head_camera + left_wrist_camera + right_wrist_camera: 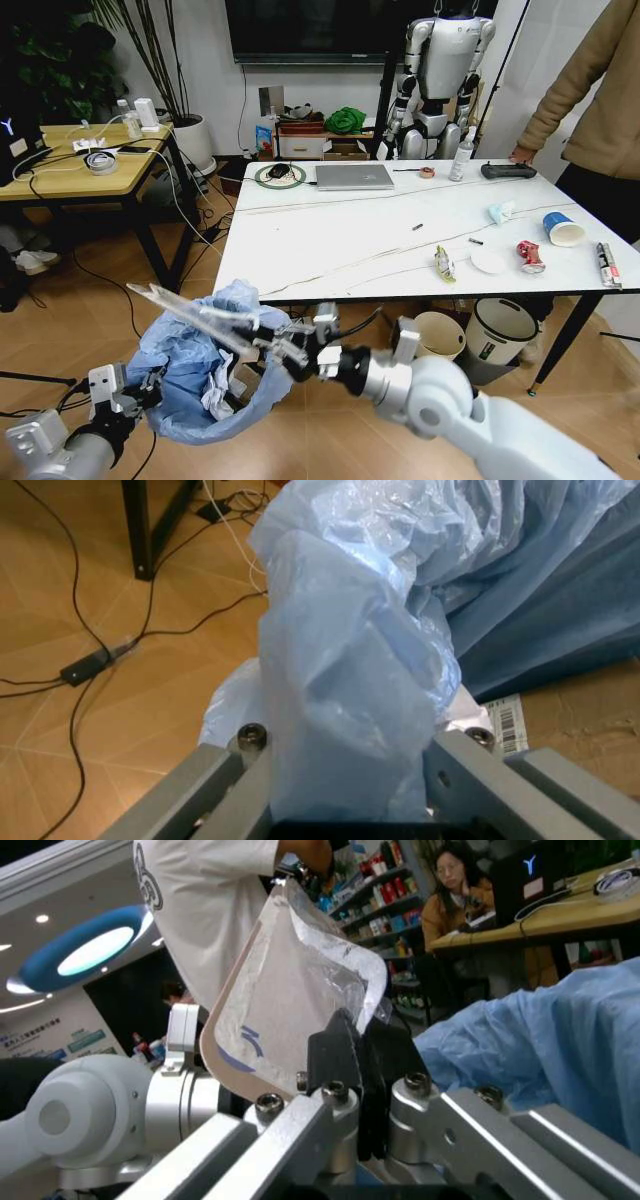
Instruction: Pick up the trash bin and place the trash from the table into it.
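Trash bin [200,370] held low in front of the table [330,240], left of centre; left gripper [350,810] clamped on its blue bag rim. Right gripper [268,343] pinches a flat clear packet [190,312] over the bin mouth. Still on table: red can [530,256], paper cup [563,228], yellowish wrapper [444,264], laptop [353,176]. Bin body hidden by bag.

Both arms are silver-grey metal with rounded joint housings. The right arm [450,400] carries a large smooth elbow sphere and white rectangular modules. The left arm [60,445] bears similar white blocks. Gripper fingers [250,1155] are flat grey aluminium bars fixed with dark socket screws; black pads sit between them.
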`<state>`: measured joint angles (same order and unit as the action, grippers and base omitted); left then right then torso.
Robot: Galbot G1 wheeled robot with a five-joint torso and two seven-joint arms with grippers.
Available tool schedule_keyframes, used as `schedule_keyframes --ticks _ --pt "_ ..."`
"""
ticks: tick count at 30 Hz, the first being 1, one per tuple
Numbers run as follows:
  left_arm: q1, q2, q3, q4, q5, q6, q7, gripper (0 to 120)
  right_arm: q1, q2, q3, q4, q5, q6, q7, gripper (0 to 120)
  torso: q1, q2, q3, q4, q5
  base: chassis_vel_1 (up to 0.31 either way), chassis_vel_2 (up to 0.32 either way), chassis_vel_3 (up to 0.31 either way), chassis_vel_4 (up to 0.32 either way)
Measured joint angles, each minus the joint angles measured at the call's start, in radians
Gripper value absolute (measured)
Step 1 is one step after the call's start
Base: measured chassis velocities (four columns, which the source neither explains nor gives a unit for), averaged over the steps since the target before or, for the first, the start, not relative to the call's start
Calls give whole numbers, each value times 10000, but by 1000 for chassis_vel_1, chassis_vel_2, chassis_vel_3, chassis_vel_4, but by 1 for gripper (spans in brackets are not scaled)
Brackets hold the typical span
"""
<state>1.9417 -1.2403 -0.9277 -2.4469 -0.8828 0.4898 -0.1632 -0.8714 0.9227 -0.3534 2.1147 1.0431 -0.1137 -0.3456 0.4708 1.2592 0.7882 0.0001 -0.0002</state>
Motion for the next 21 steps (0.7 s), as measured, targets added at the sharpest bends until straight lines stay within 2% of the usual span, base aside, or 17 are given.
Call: schedule_keyframes --ticks 15,17,19,21 --pt "12 -108 48 -58 -37 21 -22 0 -180 186 -195 -322 -569 205 -78 0 0 0 0 0 2 0 0 0 0" --pt "22 -130 48 -67 -40 23 -24 0 -235 164 -184 -345 -715 282 -159 10 0 0 0 0 2 0 0 0 0" --pt "29 -134 48 -68 -39 24 -24 0 -251 157 -178 -362 -781 324 -176 12 0 0 0 0 2 0 0 0 0" --pt "42 -135 48 -79 -37 25 -25 0 -288 142 -134 -378 -857 366 -184 22 0 0 0 0 2 0 0 0 0"
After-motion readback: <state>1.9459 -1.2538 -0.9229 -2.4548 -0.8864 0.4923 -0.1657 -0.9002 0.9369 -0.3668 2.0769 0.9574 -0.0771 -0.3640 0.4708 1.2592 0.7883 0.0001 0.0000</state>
